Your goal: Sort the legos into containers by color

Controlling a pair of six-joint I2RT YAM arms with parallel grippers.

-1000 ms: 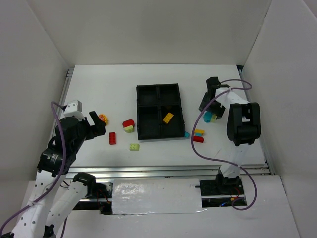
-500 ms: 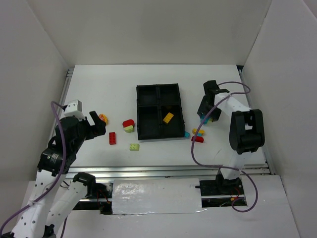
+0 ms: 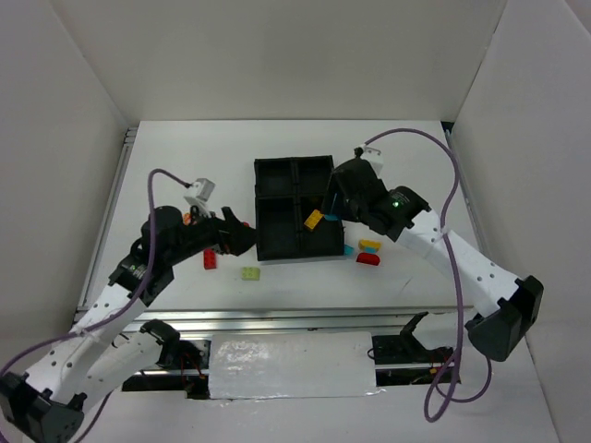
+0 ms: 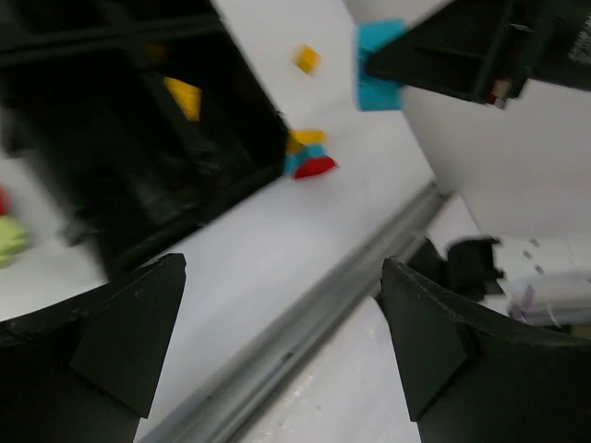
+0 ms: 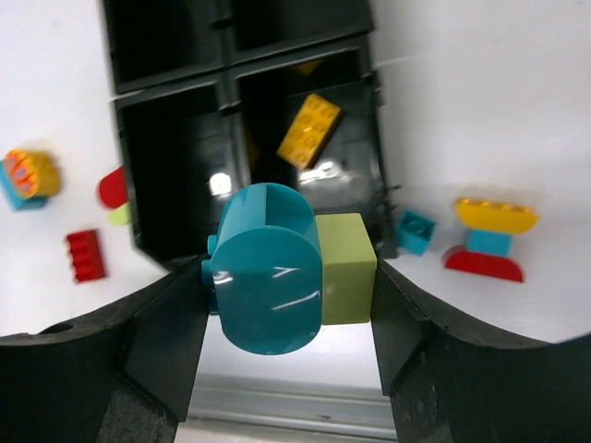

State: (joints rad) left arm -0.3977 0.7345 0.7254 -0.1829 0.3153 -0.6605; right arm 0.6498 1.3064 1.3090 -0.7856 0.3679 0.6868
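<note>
The teal lego (image 5: pixel 266 268), a rounded piece with a lime block (image 5: pixel 346 268) joined to its side, sits clamped between the two fingers of the right pincer (image 5: pixel 288 277). The pair hangs above the right side of the black tray (image 3: pixel 261 212); I cannot tell which compartment lies directly under it. In the tray's near right compartment one yellow brick (image 5: pixel 309 129) lies tilted; the other three compartments look dark and their contents are not readable. Just beside the tray's near right corner lies a small cyan brick (image 5: pixel 415 231), and near it a cluster of yellow, cyan and red pieces (image 5: pixel 489 240) touch one another. On the other side of the tray, the white worktop (image 3: pixel 185 157) carries a red brick (image 3: pixel 211 258) and a lime brick (image 3: pixel 250 273), well apart from the held pair. The left pincer (image 4: pixel 286 341) is close to the tray's left wall, jaws spread wide with nothing between them.
</note>
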